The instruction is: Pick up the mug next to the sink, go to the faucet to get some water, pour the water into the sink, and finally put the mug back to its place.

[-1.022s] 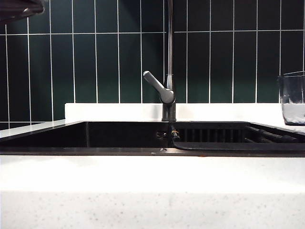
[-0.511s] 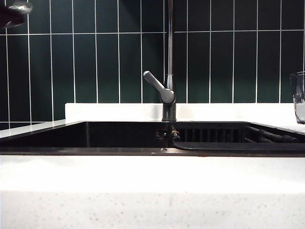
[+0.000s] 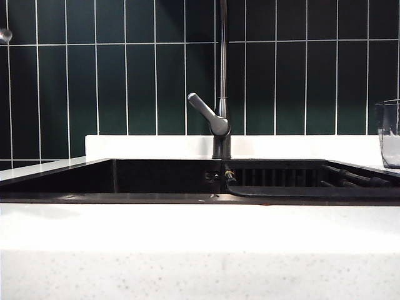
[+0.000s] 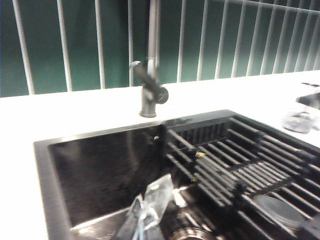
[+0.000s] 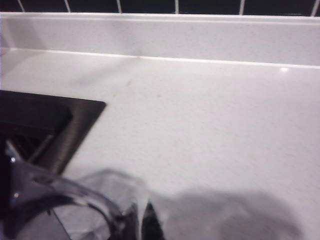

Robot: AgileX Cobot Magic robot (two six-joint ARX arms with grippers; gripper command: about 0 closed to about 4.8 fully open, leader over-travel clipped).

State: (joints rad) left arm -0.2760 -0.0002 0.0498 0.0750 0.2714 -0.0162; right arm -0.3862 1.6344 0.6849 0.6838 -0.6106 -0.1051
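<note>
Evidently near completion: the glass mug (image 3: 389, 134) sits at the counter's (image 3: 200, 231) right edge beside the sink (image 3: 156, 197), right hand (image 5: 135, 222) clamped on it; left hand (image 4: 145, 220) closed, probably on something thin — release remains.

Faucet: tall slim grey metal faucet (image 3: 221, 119) stands behind wide black rectangular sink (image 3: 156, 178), centre.
Rack: ribbed black rack (image 3: 294, 178) fills sink's right half.
Mug: clear glass mug (image 3: 390, 134) far right, seemingly above white speckled countertop (image 3: 200, 250).
</note>
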